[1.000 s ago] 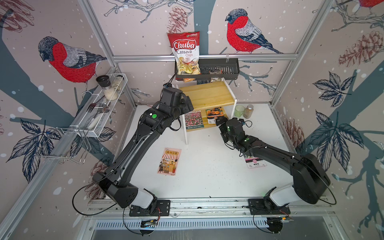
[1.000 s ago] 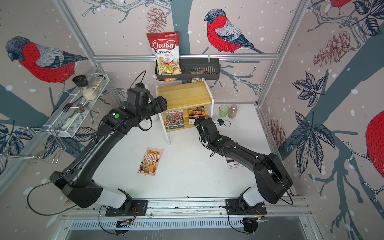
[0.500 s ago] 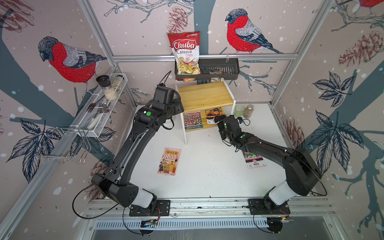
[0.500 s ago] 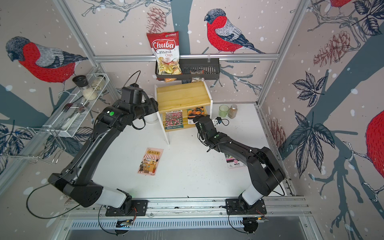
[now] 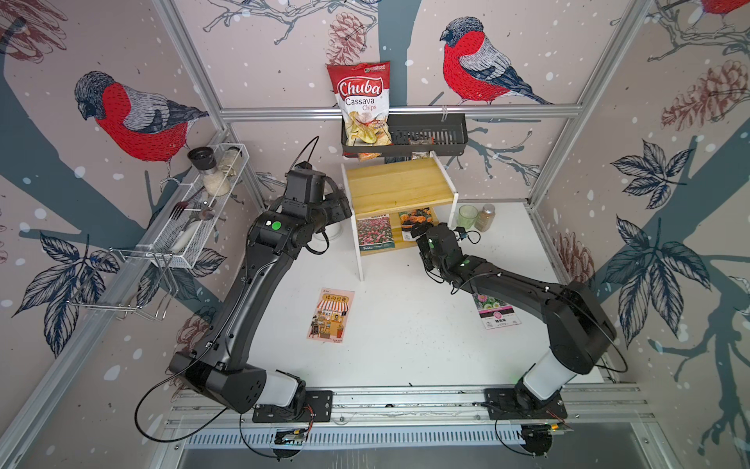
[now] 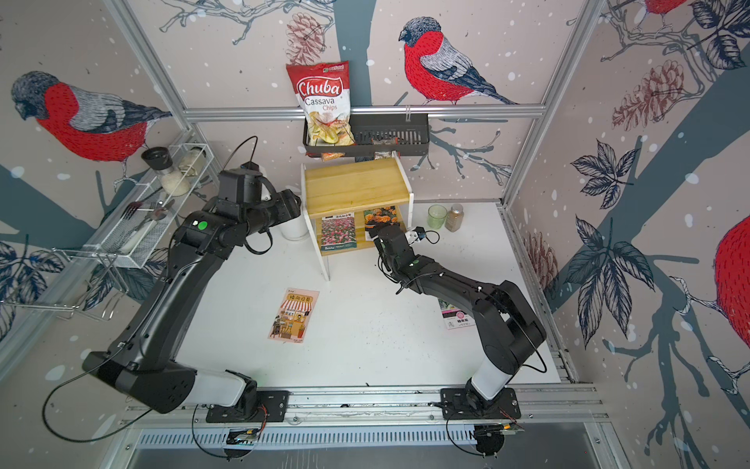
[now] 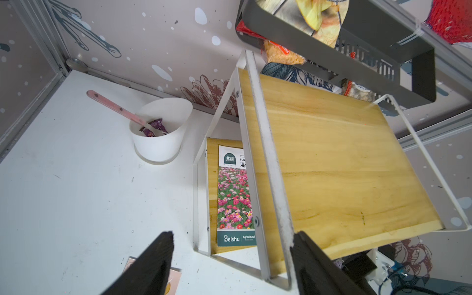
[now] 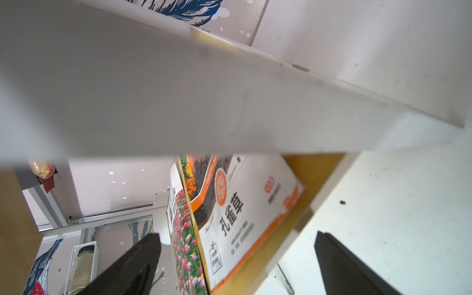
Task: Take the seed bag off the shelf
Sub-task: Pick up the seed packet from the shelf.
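seed bags: 2 flat on the lower board of the shelf (image 5: 399,184), pink-flower bag (image 5: 374,232) and orange bag (image 5: 414,216) side by side
right gripper (image 8: 236,236): crept in to the shelf's front, at the orange bag, jaws wide, empty
left gripper (image 7: 231,245): backed off the shelf's front to its pink-bag end, jaws apart, holding nothing
what it means: guessing the right gripper does the grab, orange bag not pinched yet, still on the shelf

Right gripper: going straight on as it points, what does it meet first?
Most likely the orange seed bag on the lower shelf board. It lies straight ahead between the right gripper's open jaws. Depth is unclear, so I can't tell how near it is.
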{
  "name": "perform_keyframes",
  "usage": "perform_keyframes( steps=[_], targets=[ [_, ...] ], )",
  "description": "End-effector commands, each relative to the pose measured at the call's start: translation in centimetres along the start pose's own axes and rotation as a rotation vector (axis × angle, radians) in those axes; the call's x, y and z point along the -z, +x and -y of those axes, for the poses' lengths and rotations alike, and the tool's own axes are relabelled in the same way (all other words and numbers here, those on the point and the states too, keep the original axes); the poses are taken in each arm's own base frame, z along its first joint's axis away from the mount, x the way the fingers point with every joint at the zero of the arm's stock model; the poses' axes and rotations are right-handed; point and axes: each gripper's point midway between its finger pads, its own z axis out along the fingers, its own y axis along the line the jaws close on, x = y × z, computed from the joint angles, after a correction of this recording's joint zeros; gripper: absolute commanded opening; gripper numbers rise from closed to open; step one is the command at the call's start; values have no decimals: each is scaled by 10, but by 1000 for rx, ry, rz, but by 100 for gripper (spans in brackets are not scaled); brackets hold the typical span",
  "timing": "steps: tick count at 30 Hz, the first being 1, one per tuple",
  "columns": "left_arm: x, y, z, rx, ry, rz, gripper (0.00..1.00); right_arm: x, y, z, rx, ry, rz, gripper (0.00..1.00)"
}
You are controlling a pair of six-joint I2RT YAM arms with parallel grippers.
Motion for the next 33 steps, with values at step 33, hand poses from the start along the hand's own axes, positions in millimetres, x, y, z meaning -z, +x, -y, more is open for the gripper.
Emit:
perform_keyframes(
  steps=[33],
  targets=[
    [-31, 37, -5, 43, 30, -88, 77, -15, 7, 41, -20, 136, 21, 85]
  ],
)
